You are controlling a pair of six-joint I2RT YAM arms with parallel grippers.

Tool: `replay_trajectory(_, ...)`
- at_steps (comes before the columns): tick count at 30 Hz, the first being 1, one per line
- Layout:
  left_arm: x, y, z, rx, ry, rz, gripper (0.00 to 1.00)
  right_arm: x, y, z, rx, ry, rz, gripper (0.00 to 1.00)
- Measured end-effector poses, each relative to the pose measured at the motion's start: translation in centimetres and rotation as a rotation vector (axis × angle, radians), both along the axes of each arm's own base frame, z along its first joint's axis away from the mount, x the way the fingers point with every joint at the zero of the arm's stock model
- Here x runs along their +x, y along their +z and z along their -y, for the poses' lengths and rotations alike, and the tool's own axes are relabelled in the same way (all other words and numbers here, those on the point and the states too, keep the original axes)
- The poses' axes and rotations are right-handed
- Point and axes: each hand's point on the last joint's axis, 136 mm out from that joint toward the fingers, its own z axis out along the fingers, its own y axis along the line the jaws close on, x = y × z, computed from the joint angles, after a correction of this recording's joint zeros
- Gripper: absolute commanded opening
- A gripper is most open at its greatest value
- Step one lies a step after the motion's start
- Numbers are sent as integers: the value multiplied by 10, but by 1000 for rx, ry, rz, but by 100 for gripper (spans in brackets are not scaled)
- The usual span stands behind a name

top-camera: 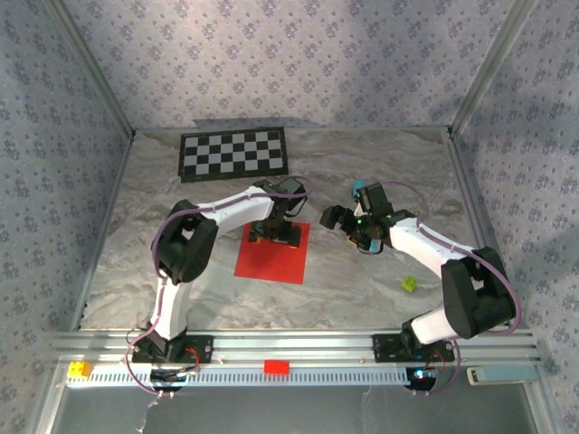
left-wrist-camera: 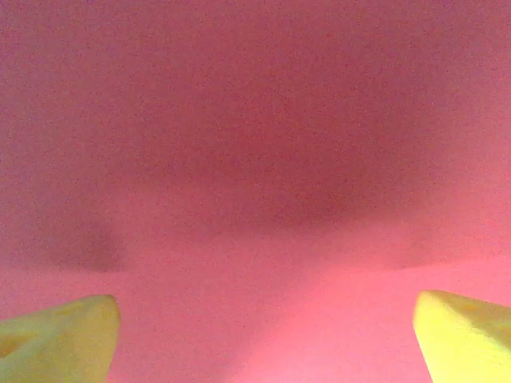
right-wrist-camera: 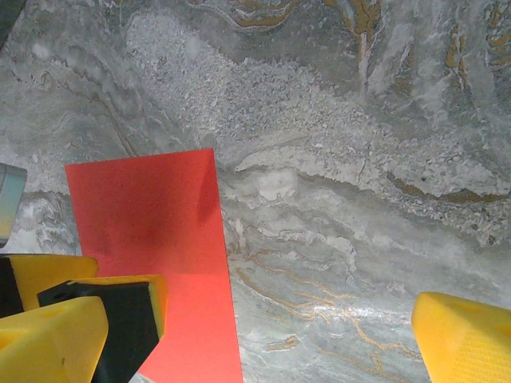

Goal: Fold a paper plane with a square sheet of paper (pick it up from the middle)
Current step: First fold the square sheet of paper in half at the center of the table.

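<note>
The square sheet of paper (top-camera: 276, 264) is bright red and lies flat on the marble-patterned table, near the middle. My left gripper (top-camera: 275, 235) hangs low over the sheet's far half. In the left wrist view the red paper (left-wrist-camera: 255, 159) spans the whole picture, and the gripper (left-wrist-camera: 263, 343) is open, its yellow fingertips (left-wrist-camera: 56, 339) wide apart with nothing between them. My right gripper (top-camera: 348, 220) is open to the right of the sheet. In its wrist view the sheet (right-wrist-camera: 152, 215) lies at the left, and the gripper (right-wrist-camera: 259, 343) is over bare table beside the paper's right edge.
A black-and-white checkerboard (top-camera: 235, 154) lies at the back of the table. A small yellow-green piece (top-camera: 410, 283) sits near the right arm. On the front rail rest a small red block (top-camera: 276, 366) and a yellow block (top-camera: 80, 369). Patterned walls close in three sides.
</note>
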Motion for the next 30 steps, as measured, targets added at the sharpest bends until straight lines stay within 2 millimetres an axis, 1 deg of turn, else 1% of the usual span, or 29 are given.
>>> replay_trajectory(6, -2, -11, -4, 40, 6, -12, 95, -1, 0, -1, 4, 3, -3, 100)
replay_trajectory(10, -4, -15, -1, 17, 22, -19, 95, -1, 0, -1, 4, 4, -4, 100)
replay_trajectory(30, -5, -16, 0, -24, 46, 3, 89, -1, -1, -2, 9, 7, -8, 100)
